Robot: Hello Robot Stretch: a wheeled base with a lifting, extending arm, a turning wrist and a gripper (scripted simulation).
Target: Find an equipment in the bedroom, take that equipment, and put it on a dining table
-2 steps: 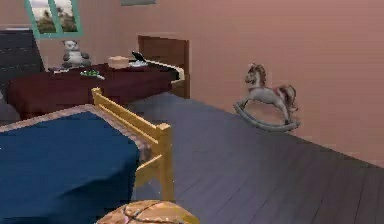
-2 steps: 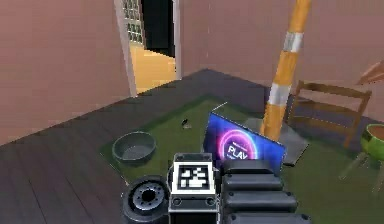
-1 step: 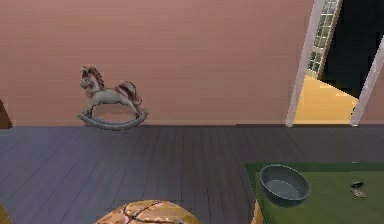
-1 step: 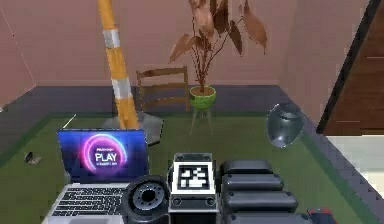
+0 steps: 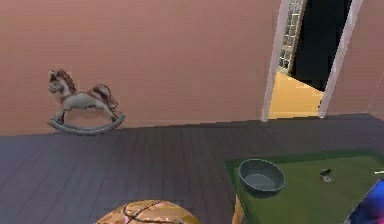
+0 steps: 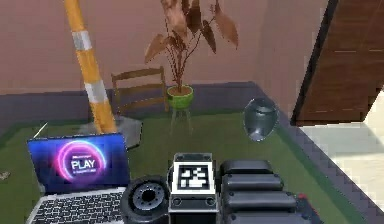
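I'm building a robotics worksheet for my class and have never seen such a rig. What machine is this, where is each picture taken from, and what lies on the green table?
Both are simulator renders from cameras on one wheeled, one-armed robot. The forward view looks ahead: a rocking horse by the pink wall, an orange ball at the bottom edge, a grey bowl on the green table. The arm side view looks sideways across a green tabletop with an open laptop; a potted plant stands beyond. The gripper shows just right of the laptop; whether it holds anything cannot be told.
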